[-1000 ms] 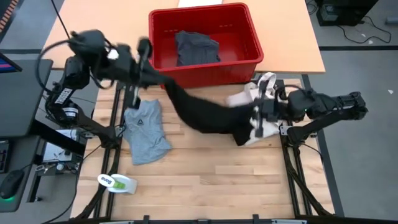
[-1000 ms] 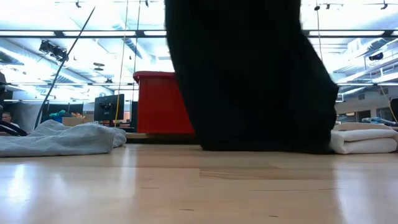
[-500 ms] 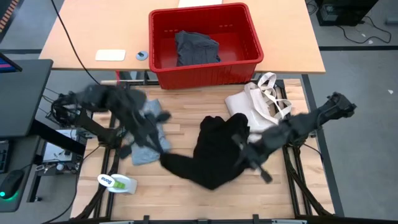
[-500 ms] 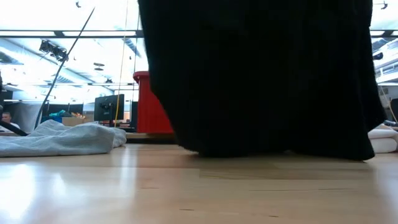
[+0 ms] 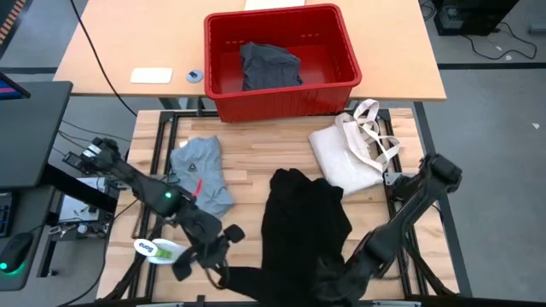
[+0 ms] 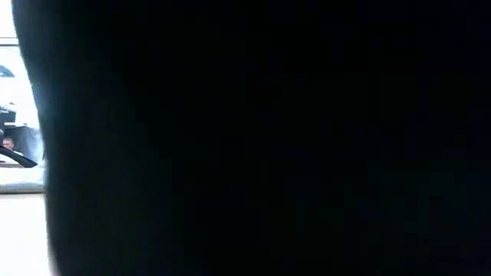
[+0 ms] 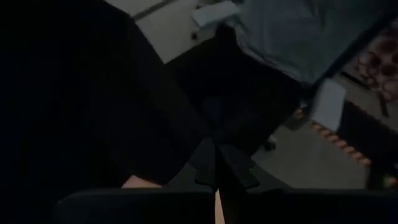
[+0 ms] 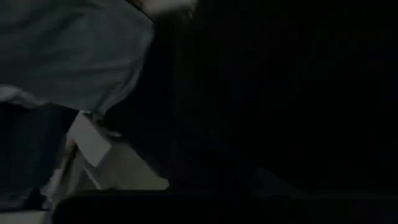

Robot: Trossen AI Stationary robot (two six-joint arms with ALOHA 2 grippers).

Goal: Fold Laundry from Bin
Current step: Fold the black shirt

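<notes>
The left claw (image 5: 223, 271) sits at about seven o'clock on the desk (image 5: 256, 166), at the near edge, its jaws pinched on one end of the large black garment (image 5: 303, 226). The right claw (image 5: 345, 275) is at about five o'clock, also at the near edge, clamped on the other end of the same cloth. Gripping it at two well-separated points looks meant to stretch the edge between them taut, so the body can be dragged flat over the wood.

From that held edge the black garment runs toward the centre of the desk, still bunched there at its far end. It hangs so close to the low camera that it blots out nearly that whole view.

The light grey T-shirt (image 5: 202, 173) lies crumpled at about nine o'clock, parked clear of the working area, probably waiting its turn. The cream tote bag (image 5: 350, 153) rests at about two o'clock, near the black cloth. At twelve o'clock the red bin (image 5: 281, 60) stands on a separate tabletop just past the desk, a dark grey garment (image 5: 270, 66) left inside, not yet taken out for folding.
</notes>
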